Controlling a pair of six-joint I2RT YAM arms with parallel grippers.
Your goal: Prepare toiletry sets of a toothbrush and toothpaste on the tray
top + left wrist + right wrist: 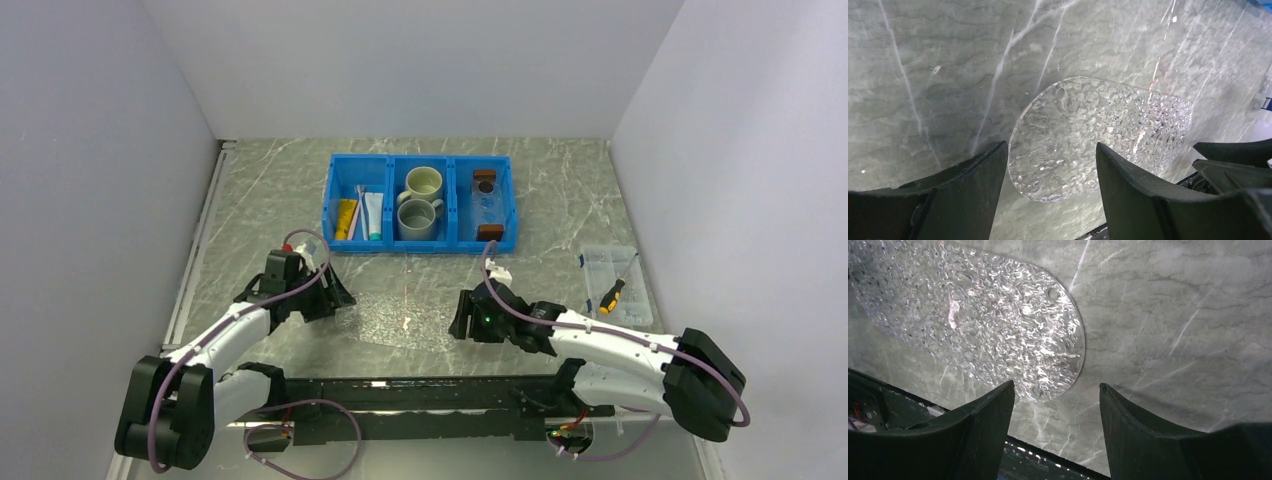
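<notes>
The clear glittery oval tray (405, 318) lies bare on the marble table between my two grippers. It also shows in the left wrist view (1098, 135) and the right wrist view (978, 325). My left gripper (338, 296) (1052, 150) is open and empty at the tray's left end. My right gripper (461, 320) (1056, 387) is open and empty at its right end. The toothbrushes (357, 208), a yellow-orange toothpaste tube (345, 218) and a white toothpaste tube with a teal cap (373, 215) lie in the left compartment of the blue bin (420, 246).
The bin's middle compartment holds two mugs (421, 203); its right one holds a clear box with brown blocks (486, 205). A clear compartment box (608, 262) with a yellow-handled screwdriver (611, 296) sits at the right. A black rail (420, 395) runs along the near edge.
</notes>
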